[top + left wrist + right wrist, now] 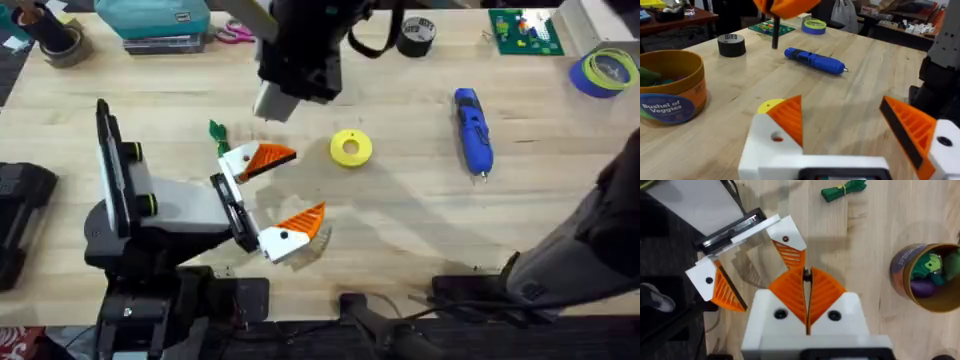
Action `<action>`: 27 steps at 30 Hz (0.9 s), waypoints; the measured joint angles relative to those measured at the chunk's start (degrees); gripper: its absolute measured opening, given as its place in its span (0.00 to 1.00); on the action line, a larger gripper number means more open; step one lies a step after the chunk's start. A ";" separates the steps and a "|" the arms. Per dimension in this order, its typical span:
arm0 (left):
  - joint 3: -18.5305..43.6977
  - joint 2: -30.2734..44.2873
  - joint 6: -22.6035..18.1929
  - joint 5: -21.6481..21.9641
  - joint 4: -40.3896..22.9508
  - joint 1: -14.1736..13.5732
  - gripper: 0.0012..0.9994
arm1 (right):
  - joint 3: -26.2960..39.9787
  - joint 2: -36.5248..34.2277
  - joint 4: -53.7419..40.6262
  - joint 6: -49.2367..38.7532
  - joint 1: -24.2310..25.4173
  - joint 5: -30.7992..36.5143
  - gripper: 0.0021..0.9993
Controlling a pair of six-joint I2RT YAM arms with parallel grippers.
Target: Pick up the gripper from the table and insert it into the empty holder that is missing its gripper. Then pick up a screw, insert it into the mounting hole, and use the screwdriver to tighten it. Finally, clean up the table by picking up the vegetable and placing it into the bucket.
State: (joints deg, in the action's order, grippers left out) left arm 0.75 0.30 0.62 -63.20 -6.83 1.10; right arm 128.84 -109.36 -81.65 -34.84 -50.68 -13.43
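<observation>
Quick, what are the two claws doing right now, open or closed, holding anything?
Left gripper: open, fingers spread wide, nothing between them.
Right gripper: shut, orange pads pressed together, with a dark screw between them.

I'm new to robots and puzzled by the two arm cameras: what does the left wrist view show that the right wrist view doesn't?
Only left wrist: the blue screwdriver and a black tape roll. Only right wrist: the green vegetable. Both: the orange bucket and the left arm's open tool.
</observation>
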 joint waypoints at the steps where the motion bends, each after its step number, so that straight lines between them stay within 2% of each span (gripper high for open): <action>1: 0.00 0.00 -0.01 0.00 0.00 0.00 0.94 | 0.00 -0.25 0.14 0.01 -0.14 0.00 0.00; 27: 0.00 0.00 0.01 0.00 0.00 0.00 0.94 | 0.00 -1.69 1.70 0.04 -3.53 -0.44 0.00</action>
State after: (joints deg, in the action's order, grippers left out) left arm 0.75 0.30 0.62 -63.20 -6.83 1.10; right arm 128.84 -111.04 -79.94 -34.81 -54.22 -13.87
